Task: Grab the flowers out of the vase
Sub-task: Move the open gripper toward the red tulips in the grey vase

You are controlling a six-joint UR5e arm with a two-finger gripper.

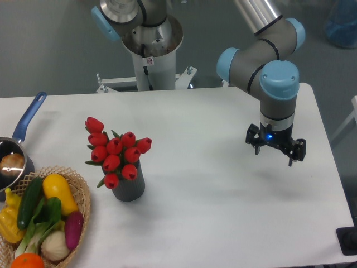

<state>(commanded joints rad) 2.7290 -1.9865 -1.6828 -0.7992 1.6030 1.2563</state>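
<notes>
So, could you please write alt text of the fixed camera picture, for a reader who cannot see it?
A robot arm's gripper hangs above the right side of a white table, far from red tulip flowers standing in a dark grey vase. At the left edge are a wicker basket of vegetables and a blue-handled pan.

Bare table point(223, 190) lies between pincer point(275, 152) and flowers point(115, 151); basket point(83, 195) crowds their left.

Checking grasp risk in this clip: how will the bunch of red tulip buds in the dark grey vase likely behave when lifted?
The bunch of red tulip buds spreads wider than the small dark grey vase, so the buds probably splay or flex. The vase looks small, so it may lift or tip with the stems. The open gripper hangs far right.
</notes>
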